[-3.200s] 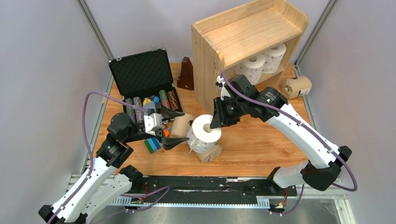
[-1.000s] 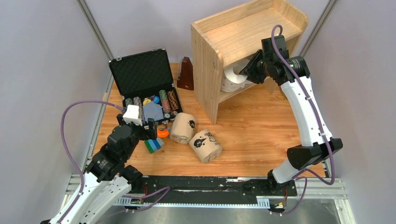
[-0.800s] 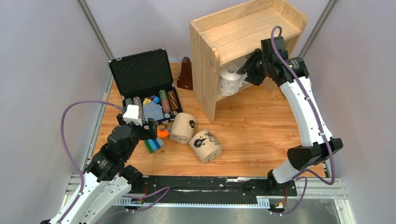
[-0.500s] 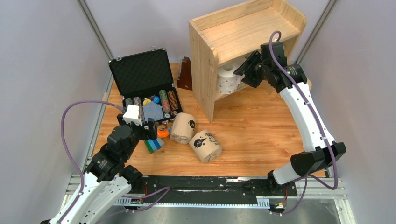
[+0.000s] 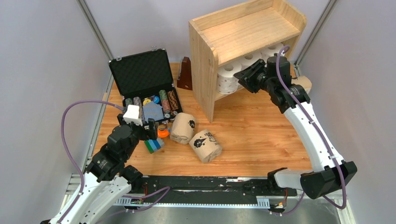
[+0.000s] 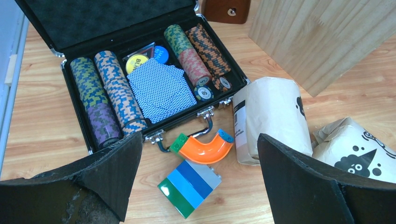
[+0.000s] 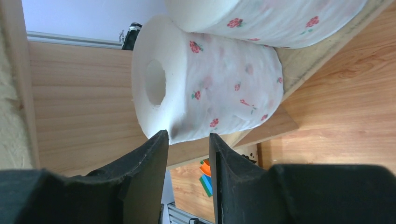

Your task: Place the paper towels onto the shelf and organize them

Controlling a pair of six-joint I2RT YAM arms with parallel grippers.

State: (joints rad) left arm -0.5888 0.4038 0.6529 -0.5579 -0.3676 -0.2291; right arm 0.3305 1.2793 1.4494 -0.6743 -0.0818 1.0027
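Shelf: three white rolls being housed, lower tier; roughly half judged done.
Table: three kraft rolls not yet being shelved, two lying mid-table.
Right tool: being held narrowly parted, empty, beside shelved roll.
Left tool: being held spread, empty.

Top cam: high up, looks down on whole table. L wrist cam close over the case, shared w/ top. R wrist cam right up at the shelf.

bright, even, diffuse light in every view, mild shade inside the shelf, detail mostly sharp.
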